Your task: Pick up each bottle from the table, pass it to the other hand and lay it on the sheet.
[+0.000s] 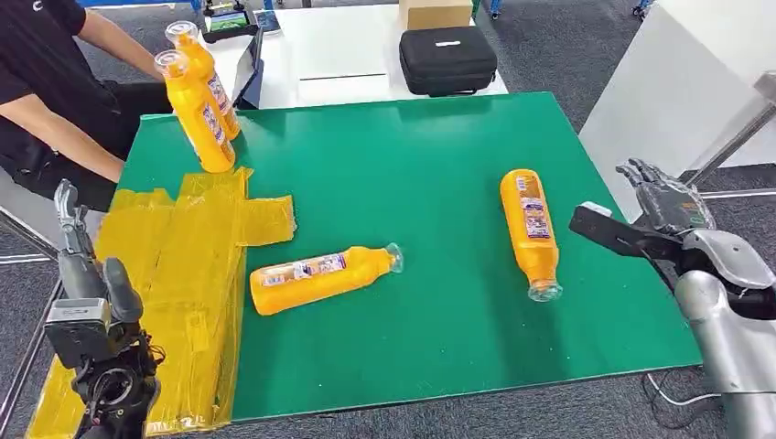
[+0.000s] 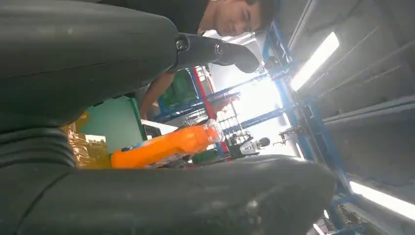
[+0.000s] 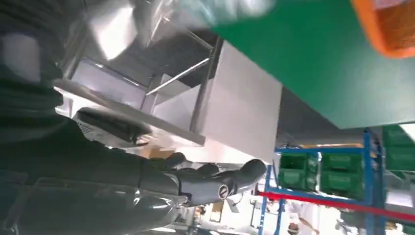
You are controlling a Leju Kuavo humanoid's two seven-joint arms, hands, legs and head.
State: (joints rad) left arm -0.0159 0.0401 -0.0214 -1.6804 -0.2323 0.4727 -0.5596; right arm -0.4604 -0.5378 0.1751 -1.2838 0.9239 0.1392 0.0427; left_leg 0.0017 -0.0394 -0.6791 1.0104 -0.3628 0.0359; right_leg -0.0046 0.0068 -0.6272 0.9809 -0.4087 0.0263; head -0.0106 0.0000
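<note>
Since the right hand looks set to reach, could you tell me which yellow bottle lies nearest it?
The yellow plastic bottle lying cap-toward-robot beside the open right hand; the others lie or stand farther left.

**Orange on green, yellow at the edge**

The table (image 1: pixel 439 183) is covered in flat green. Four bottles are orange-yellow with clear caps and pale printed labels: the near bottle (image 1: pixel 322 277), the right bottle (image 1: pixel 530 230), and two standing bottles (image 1: pixel 199 96). The sheet (image 1: pixel 183 274) is glossy translucent yellow (crinkled, catching light). A black case (image 1: pixel 447 59) sits beyond. The person's sleeve (image 1: pixel 37 37) is black.
</note>
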